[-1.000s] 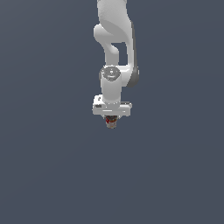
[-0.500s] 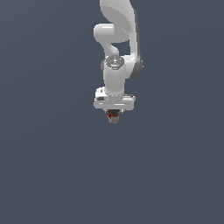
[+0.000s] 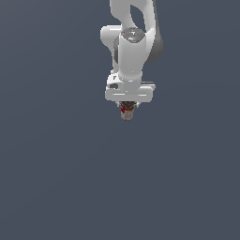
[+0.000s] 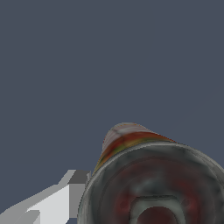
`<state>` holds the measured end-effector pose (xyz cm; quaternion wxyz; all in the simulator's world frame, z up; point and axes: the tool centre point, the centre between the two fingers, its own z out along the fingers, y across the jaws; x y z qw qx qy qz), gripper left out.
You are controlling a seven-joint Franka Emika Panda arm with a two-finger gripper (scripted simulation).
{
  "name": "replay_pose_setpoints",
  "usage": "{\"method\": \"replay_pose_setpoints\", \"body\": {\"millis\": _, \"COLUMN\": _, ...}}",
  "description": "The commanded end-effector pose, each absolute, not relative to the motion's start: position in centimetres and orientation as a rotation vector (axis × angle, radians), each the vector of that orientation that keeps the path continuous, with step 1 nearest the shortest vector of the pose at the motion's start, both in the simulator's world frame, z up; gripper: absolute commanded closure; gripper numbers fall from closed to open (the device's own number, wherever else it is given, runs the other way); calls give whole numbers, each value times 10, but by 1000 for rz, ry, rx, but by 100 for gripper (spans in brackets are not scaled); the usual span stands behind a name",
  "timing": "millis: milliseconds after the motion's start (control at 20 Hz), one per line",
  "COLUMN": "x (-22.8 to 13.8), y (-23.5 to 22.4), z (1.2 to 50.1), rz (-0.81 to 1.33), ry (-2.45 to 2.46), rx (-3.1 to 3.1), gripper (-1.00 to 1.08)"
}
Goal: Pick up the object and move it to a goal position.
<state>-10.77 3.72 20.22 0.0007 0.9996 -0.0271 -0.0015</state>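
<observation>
Claw [image 3: 126, 110] grips object [image 3: 126, 112]; wrist view shows its round end [image 4: 153, 188].

1. I count one arm [image 3: 133, 42], white, and it is mine.
2. One gripper [image 3: 127, 111] hangs at its lower end, at 6 o'clock from my wrist.
3. One object [image 3: 126, 112] sits in that gripper: a single small can.

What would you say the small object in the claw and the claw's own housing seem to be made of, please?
The object looks like a metal can: the wrist view shows a dull grey rim and recessed end, with a printed red, yellow and green band that suggests a paper or painted label. As this is a render, that is only a guess. The claw housing looks like smooth matte white plastic or painted metal, evenly shaded without gloss.
</observation>
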Motion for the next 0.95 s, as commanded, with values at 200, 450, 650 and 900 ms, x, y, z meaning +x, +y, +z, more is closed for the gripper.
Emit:
{"method": "replay_pose_setpoints", "body": {"millis": 200, "x": -119, "y": 55, "z": 258, "rz": 0, "ry": -85, "rx": 3139, "gripper": 108}}
{"method": "replay_pose_setpoints", "body": {"millis": 450, "x": -125, "y": 64, "z": 287, "rz": 0, "ry": -85, "rx": 3139, "gripper": 108}}
{"method": "replay_pose_setpoints", "body": {"millis": 650, "x": -127, "y": 69, "z": 301, "rz": 0, "ry": -85, "rx": 3140, "gripper": 108}}
{"method": "replay_pose_setpoints", "body": {"millis": 900, "x": -128, "y": 71, "z": 308, "rz": 0, "ry": -85, "rx": 3140, "gripper": 108}}
